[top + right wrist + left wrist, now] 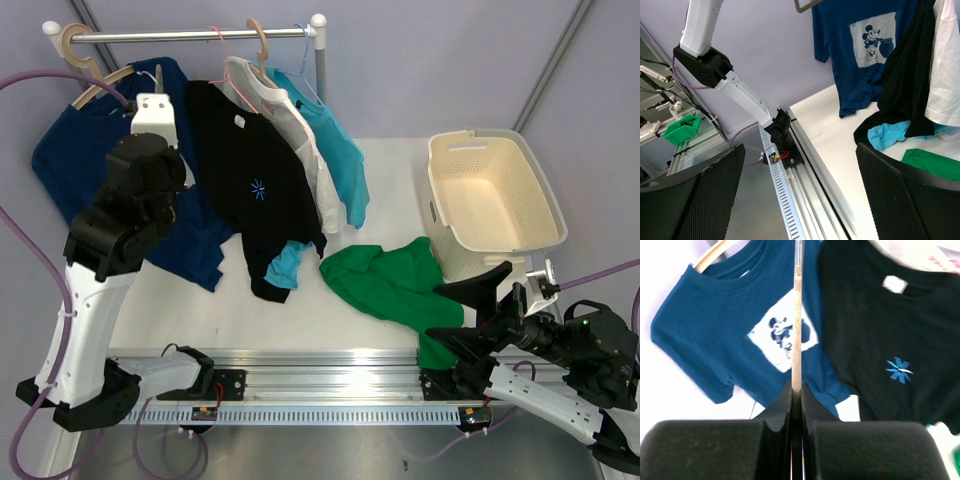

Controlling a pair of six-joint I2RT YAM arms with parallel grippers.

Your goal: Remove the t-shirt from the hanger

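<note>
Closest, at the front right: right end effector (440, 310), spread wide, holding nothing. Right by its tips: green t-shirt (385, 280), crumpled on the desk (260, 320), long side running left to right, off the hanger. Much nearer the right arm than the left. Far back, up by the rail (190, 35): left end effector (796, 390), pressed tight on the thin hanger (797, 330).

The plain green cotton t-shirt (385, 285) lies on the white counter (300, 310), just left of the cream plastic basket (480, 258).
</note>
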